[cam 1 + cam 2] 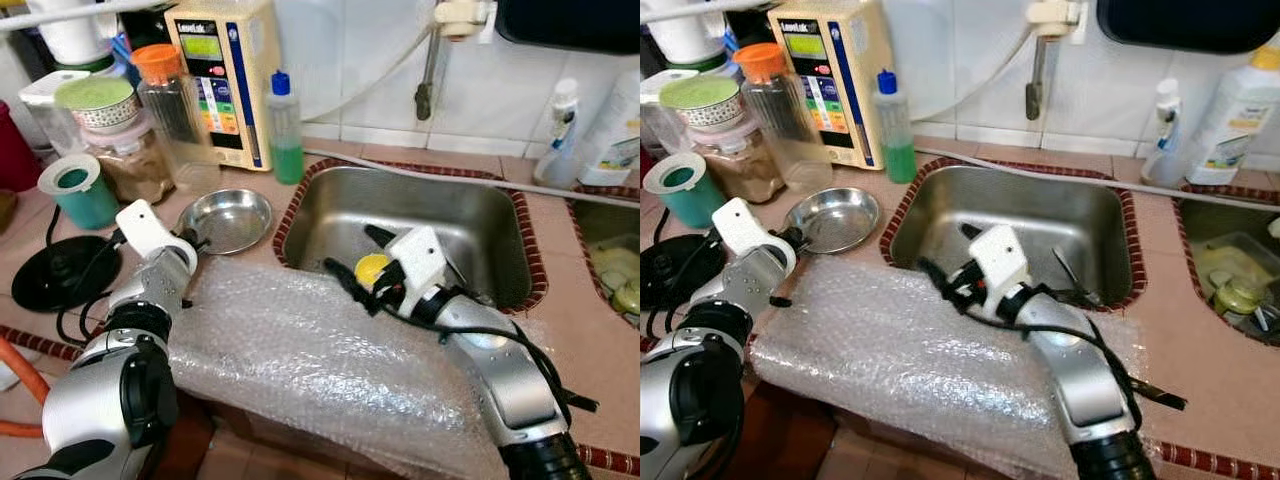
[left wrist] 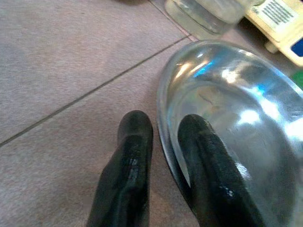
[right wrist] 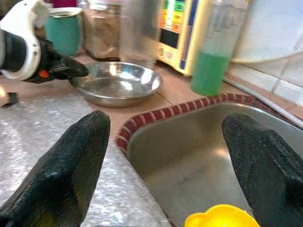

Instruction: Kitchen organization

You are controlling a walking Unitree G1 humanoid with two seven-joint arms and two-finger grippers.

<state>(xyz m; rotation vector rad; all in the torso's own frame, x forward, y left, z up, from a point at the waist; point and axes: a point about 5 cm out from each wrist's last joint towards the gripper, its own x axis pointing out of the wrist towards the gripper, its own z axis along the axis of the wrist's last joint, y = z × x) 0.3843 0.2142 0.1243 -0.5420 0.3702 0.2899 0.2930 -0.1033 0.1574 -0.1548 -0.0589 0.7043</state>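
A shallow steel bowl [image 1: 228, 222] sits on the pink tiled counter, left of the sink [image 1: 420, 215]. My left gripper [image 1: 198, 240] is at the bowl's near-left rim. In the left wrist view its fingers [image 2: 135, 142] straddle the bowl's rim [image 2: 163, 142], one inside and one outside, open around it. My right gripper [image 1: 350, 248] hovers over the sink's front edge, fingers [image 3: 71, 161] spread wide open and pointing toward the bowl [image 3: 118, 82]. A small yellow rounded thing [image 1: 372, 268] shows between the bases of its fingers; what it rests on is hidden.
A bubble wrap sheet [image 1: 300, 350] covers the counter's front edge under both arms. Behind the bowl stand a green-liquid bottle [image 1: 285, 130], a cream appliance [image 1: 225, 70], jars and a teal cup [image 1: 78, 190]. A black disc [image 1: 50, 272] lies left. A second basin [image 1: 612, 265] holds dishes.
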